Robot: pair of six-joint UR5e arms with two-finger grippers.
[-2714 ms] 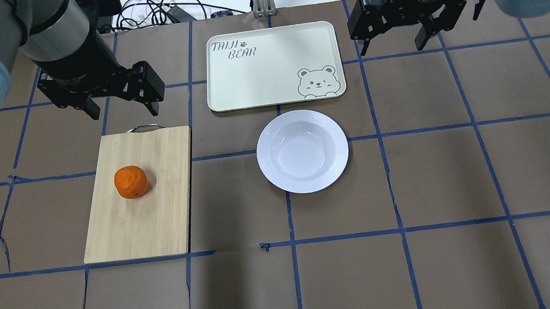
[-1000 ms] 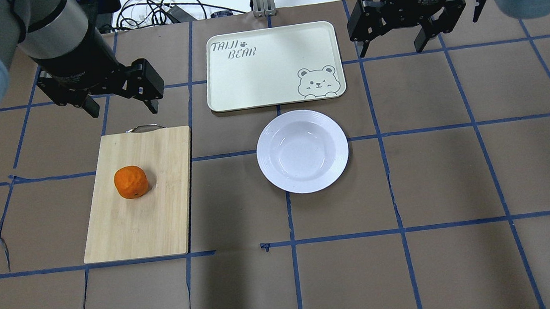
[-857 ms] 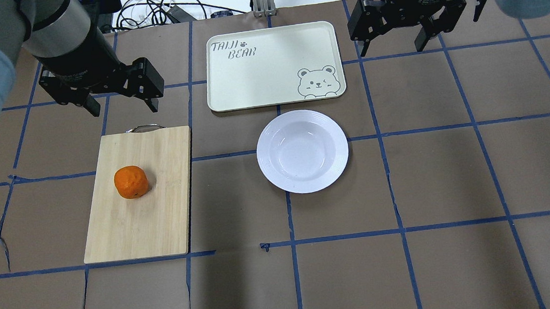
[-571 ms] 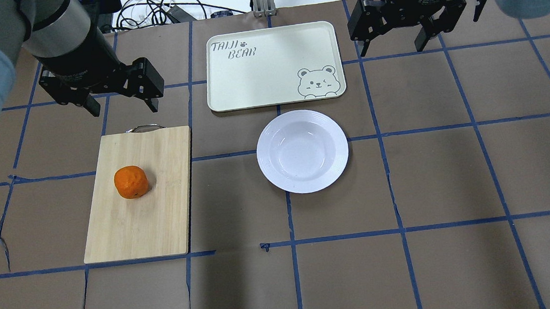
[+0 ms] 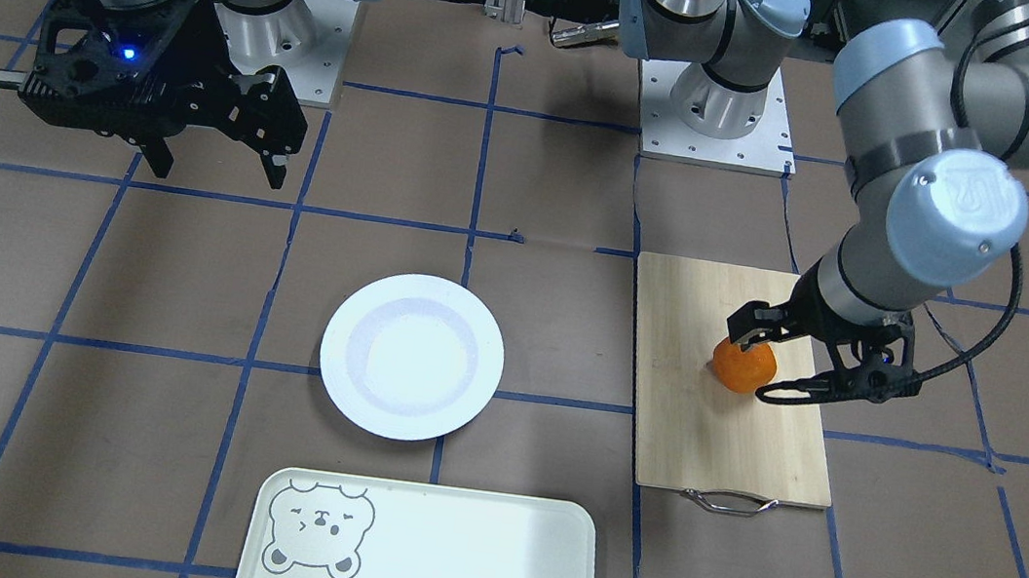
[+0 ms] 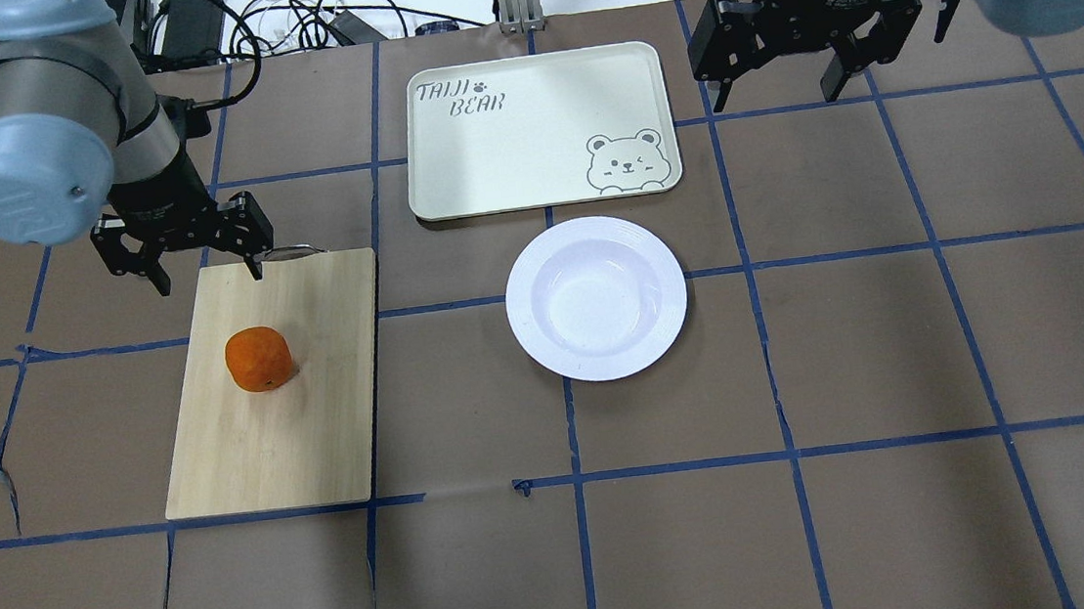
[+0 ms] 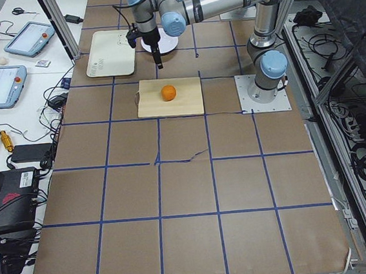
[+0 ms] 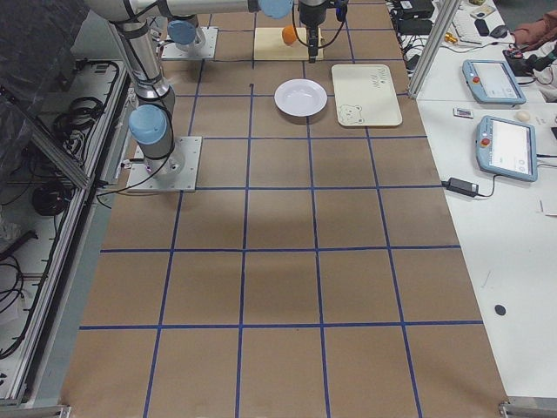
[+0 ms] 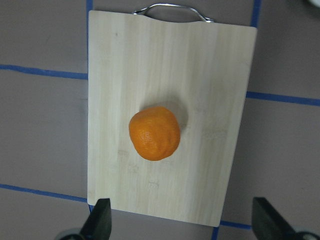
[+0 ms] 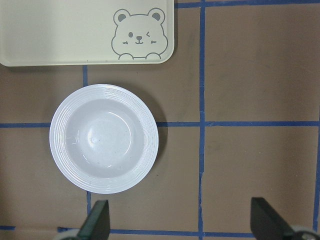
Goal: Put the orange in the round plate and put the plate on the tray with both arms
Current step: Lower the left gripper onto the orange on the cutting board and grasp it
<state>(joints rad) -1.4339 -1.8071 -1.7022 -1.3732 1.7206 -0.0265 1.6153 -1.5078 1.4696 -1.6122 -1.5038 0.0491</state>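
Note:
The orange (image 6: 258, 359) (image 5: 744, 365) lies on a bamboo cutting board, centred in the left wrist view (image 9: 154, 133). My left gripper (image 6: 206, 275) (image 5: 749, 365) hangs open above the board and holds nothing; it is off the fruit. The round plate (image 6: 595, 298) (image 10: 104, 145) is white and sits on the table just in front of the tray (image 6: 536, 128) (image 5: 422, 562), which bears a bear drawing. At the far right of the table, beside the tray, my right gripper (image 6: 774, 93) (image 5: 219, 174) hovers open with nothing in it.
The cutting board (image 6: 298, 434) has a metal handle (image 6: 287, 251) at its far end. Brown paper with blue tape lines covers the table. Cables and tablets lie beyond the table's edges. The arm bases (image 5: 713, 107) stand at the robot's side of the table.
My left arm has swung lower and nearer the board, so its gripper now hangs over the board's handle end. The right arm, orange, plate and tray have not moved.

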